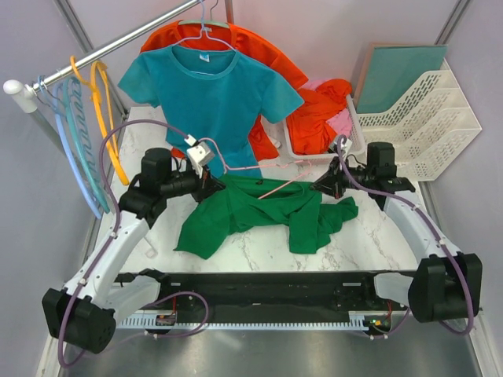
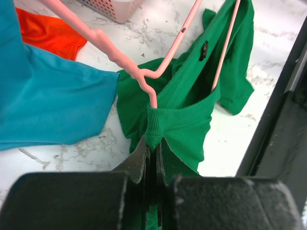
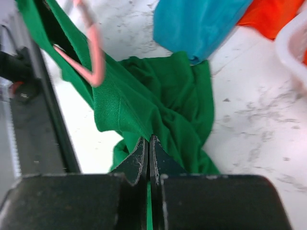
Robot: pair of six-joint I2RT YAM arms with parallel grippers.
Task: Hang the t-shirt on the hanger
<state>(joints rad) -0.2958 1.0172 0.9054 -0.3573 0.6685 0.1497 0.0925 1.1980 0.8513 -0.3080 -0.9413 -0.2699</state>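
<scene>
Green t-shirt lies crumpled in the middle of the top view, on the marble desk. Its upper edge is lifted and stretched between the two arms.

At the left, the left gripper is pressed together on the ribbed neckband of the t-shirt. The left wrist view shows this well: the collar stands up directly from the closed jaws. The teal shirt hangs just behind and above this gripper and is not part of the work.

In the middle, the pink hanger lies across the lifted cloth. In the left wrist view its two wire arms run from the collar toward the upper right of the frame. At least one of them seems to pass inside the neck opening, but the folds hide how far it goes.

At the right, the right gripper is also closed, pinching a fold of the green cloth. One bent corner of the hanger rests just above this fold.

I judge that the step in hand is drawing the t-shirt over the hanger, with the shoulders not yet seated. The next move calls for pulling the cloth outward and over the wire corner, slowly, with the collar kept held so that the hanger does not slip out.
</scene>
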